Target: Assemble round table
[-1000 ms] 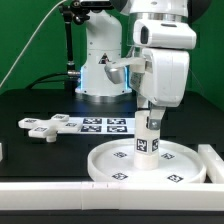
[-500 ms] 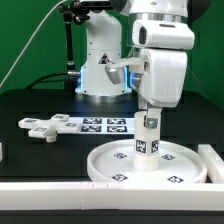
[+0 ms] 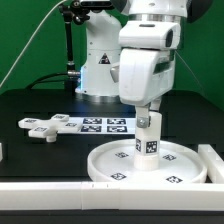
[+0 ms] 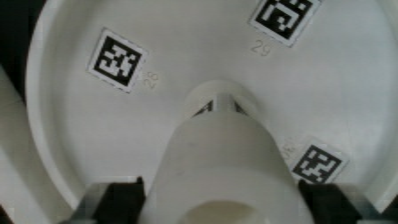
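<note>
- The end effector [image 3: 148, 118] is pinched on the upper part of the short thick leg [image 3: 148, 143]. In the wrist view its dark fingers [image 4: 118, 200] sit on either side of the leg.
- The leg stands upright at the middle of the round disc [image 3: 102, 167]. I judge it is held there so it can be seated or turned into the disc's centre. Whether it is fully home, I cannot tell.
- The disc lies flat on the bench [image 3: 30, 105], rim up. It sits close to the white border frame [image 3: 60, 193], which probably keeps it from sliding under the push.
- The cross-shaped base [image 3: 40, 127] lies well apart from the disc and is not yet joined. The marker board [image 3: 100, 124] lies between the two.
- Count: one leg, one disc, one cross-shaped base. In the wrist view, three tags show on the disc.
</note>
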Controlling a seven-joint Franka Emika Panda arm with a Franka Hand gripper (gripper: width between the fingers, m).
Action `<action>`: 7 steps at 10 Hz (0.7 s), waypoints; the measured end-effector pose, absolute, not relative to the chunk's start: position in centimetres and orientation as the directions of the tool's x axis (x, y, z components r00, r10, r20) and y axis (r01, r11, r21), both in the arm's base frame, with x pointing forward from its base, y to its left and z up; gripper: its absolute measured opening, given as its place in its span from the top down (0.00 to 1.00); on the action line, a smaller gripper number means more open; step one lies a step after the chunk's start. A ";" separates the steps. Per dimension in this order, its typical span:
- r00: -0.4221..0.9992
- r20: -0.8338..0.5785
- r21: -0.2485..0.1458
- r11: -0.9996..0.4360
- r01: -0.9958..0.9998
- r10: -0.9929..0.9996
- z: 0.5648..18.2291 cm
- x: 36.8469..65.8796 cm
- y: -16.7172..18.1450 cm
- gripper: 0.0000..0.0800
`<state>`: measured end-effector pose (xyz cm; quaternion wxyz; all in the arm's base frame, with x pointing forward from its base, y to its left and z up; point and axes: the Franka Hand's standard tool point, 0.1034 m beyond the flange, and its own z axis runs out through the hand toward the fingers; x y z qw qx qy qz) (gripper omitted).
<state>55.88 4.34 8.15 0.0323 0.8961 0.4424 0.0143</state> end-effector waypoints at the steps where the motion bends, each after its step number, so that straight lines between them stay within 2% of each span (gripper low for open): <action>1: 0.727 0.004 0.054 -0.726 0.686 0.687 8.2 55.8 4.5 0.48; 2: 0.791 0.009 0.050 -0.791 0.610 0.611 8.2 55.9 4.6 0.48; 3: 0.832 0.026 0.064 -0.832 0.551 0.554 8.2 56.1 4.8 0.48; 7: 0.951 0.044 0.047 -0.952 0.304 0.306 8.2 56.1 4.5 0.48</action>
